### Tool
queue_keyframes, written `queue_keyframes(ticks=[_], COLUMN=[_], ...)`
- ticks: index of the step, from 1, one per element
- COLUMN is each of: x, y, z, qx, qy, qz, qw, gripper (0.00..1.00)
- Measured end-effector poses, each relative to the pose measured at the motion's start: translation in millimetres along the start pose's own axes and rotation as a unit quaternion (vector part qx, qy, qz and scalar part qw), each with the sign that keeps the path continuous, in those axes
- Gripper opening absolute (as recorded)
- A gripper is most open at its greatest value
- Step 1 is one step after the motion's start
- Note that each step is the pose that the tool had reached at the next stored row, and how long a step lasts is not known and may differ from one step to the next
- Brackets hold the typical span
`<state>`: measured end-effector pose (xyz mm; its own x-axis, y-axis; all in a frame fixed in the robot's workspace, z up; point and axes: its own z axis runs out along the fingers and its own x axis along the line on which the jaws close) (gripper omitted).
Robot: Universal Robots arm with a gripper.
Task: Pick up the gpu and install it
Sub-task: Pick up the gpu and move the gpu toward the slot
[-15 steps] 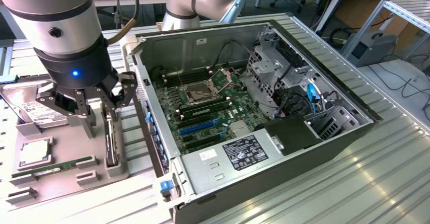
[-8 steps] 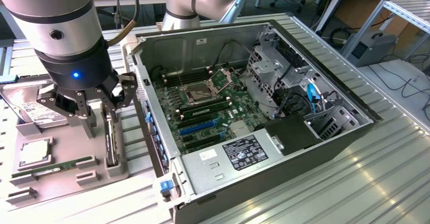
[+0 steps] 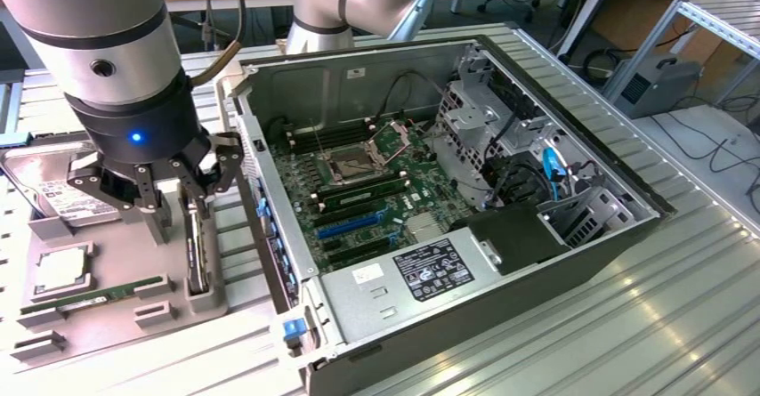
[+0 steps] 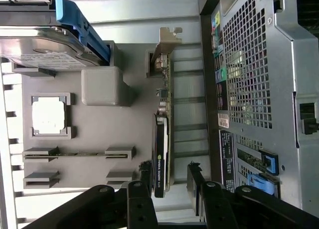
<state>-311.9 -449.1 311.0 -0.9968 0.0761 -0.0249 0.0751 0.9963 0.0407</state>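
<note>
Ribbed metal table [image 3: 665, 325] lay nearest you, bearing the grey tray [image 3: 107, 329] where the gpu [image 4: 163, 139] stood on edge. Your gripper [image 4: 168, 171] hung over it, jaws wide apart astride the card, gripping nothing. Beyond sat the opened computer case [image 3: 356, 300].

Matt grey tray [image 4: 94, 124], likely plastic; glossy black gpu [image 4: 162, 139] (silvery metal bracket [image 4: 168, 37])

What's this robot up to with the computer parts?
A single robot arm is working at the gray parts tray beside the open computer case. Its gripper is open, with one finger on either side of one end of the gpu, which stands on edge in a tray slot. The card is not yet lifted out.
</note>
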Motion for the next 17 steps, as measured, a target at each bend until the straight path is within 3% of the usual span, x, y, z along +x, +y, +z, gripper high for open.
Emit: queue_keyframes(ticks=[17], x=[0.2], y=[-0.2], z=[6.2], qx=[0.0000], qy=[0.0000], qz=[0.000], qw=[1.0000], gripper=[0.42])
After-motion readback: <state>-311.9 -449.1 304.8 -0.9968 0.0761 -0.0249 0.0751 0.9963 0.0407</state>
